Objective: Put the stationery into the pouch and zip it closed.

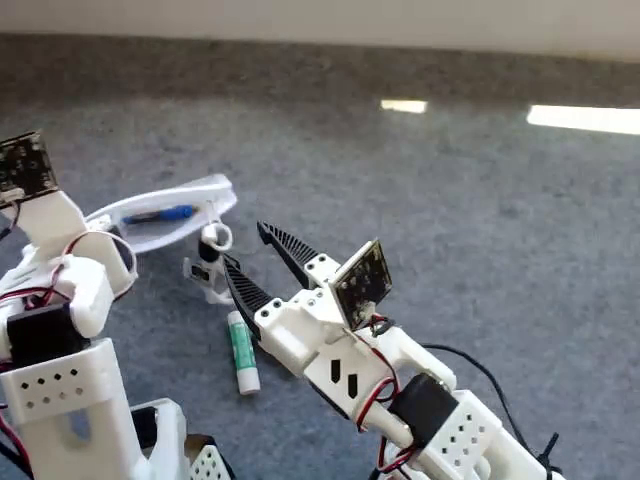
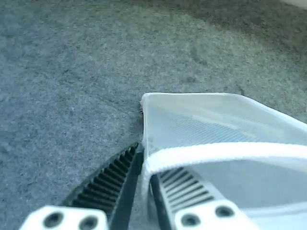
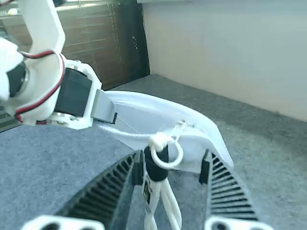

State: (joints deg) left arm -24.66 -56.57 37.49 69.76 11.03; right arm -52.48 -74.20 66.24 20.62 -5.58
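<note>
The white mesh pouch point(image 1: 190, 200) is held up open above the grey carpet with a blue pen point(image 1: 165, 213) inside it. My left gripper point(image 2: 145, 160) is shut on the pouch's rim point(image 2: 216, 152) at its near end. A white ring and black tag on a cord point(image 3: 160, 158) hang from the pouch's zip. My right gripper point(image 3: 171, 165) stands open with the ring and tag between its black fingers point(image 1: 285, 250). A green and white glue stick point(image 1: 242, 352) lies on the carpet just beside the right gripper.
Grey carpet point(image 1: 480, 220) stretches free to the right and to the far side. The left arm's white body point(image 1: 60, 300) stands at the near left, close to the right arm point(image 1: 400, 400).
</note>
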